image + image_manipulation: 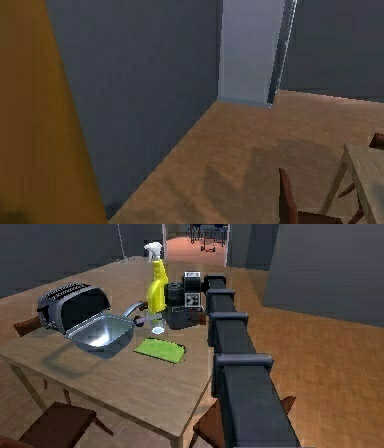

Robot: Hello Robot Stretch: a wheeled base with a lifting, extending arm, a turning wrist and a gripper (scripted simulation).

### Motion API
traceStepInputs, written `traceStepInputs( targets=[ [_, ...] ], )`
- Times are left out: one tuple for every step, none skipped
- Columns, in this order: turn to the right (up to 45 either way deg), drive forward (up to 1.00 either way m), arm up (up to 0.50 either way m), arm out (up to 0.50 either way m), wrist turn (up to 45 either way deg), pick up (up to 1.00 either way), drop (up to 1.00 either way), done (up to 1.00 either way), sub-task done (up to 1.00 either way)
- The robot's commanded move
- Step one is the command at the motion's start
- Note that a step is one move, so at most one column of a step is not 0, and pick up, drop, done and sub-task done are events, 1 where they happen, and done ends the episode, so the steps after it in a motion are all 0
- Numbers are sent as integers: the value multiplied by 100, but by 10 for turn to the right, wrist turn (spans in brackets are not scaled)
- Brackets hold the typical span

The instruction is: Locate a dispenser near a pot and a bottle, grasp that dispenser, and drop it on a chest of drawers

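The wooden counter [110, 384] carries everything that matters here. The dark arm [240, 374] reaches in over its edge on the arm side view's right, and the claw [168, 312] ends just inside that edge, toward the counter's far end. A black-and-silver toaster [70, 304] stands at the opposite edge, well apart from the claw. Beside the toaster, toward the counter's middle, sits a shallow metal pot [100, 334], its handle angled toward the claw. The thing to take is, as far as I can judge, the yellow dispenser [157, 286] with the white trigger head, though it might equally be the task's bottle. It stands upright, its long axis vertical, just on the fingers' side of the claw and against it in the picture. Whether the fingers lie around it, beside it or only in front of it cannot be made out. Nor can I tell how the fingers are set, or whether the claw has hold of anything, since the dispenser's foot seems to rest on the counter. If it is not yet caught, the move is a short one toward the counter's middle, keeping level so the tall body is not tipped. A green cloth [160, 350] lies flat nearer the counter's near edge, below the claw's path. A small pale object [157, 327] sits at the dispenser's foot and could be nudged.
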Motion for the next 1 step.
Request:
traceStepInputs(
  targets=[
    [0, 0, 0, 0, -450, 0, 0, 0, 0]
  ],
)
